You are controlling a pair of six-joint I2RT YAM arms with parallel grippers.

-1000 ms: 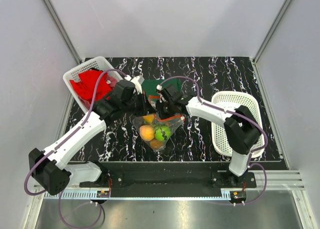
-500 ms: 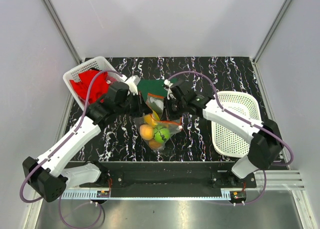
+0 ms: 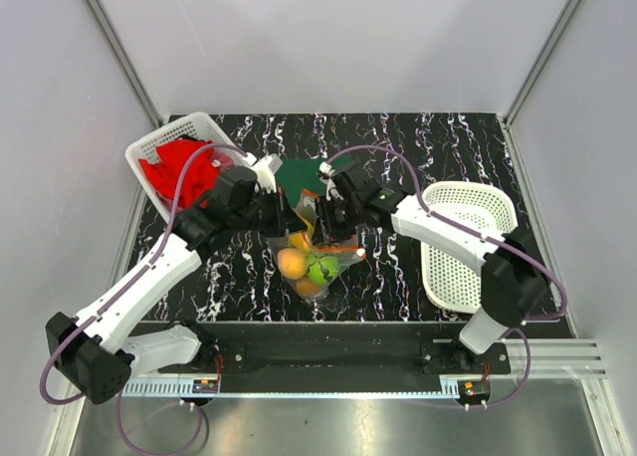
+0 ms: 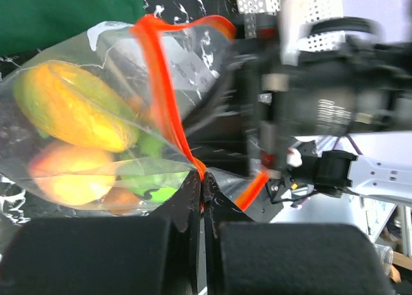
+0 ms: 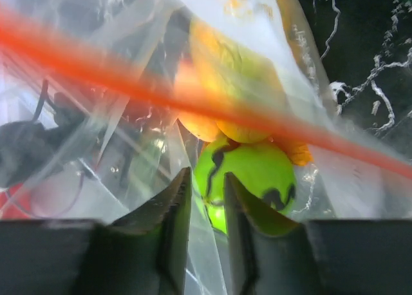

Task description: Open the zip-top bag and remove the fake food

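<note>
On the black marbled tabletop (image 3: 418, 142) between both arms sits the zip-top bag (image 3: 317, 252) with the fake food (image 3: 307, 266) inside, the left tool (image 4: 201, 201) pinching its orange zip strip, the right tool (image 5: 201, 201) narrowly parted around clear film.

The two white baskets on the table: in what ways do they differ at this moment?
The left basket stands at the far left of the table; the right basket stands at the right edge. The left basket holds a red cloth, while the right basket appears empty. The left basket lies turned at an angle; the right basket runs front to back. Both are white perforated plastic.
</note>
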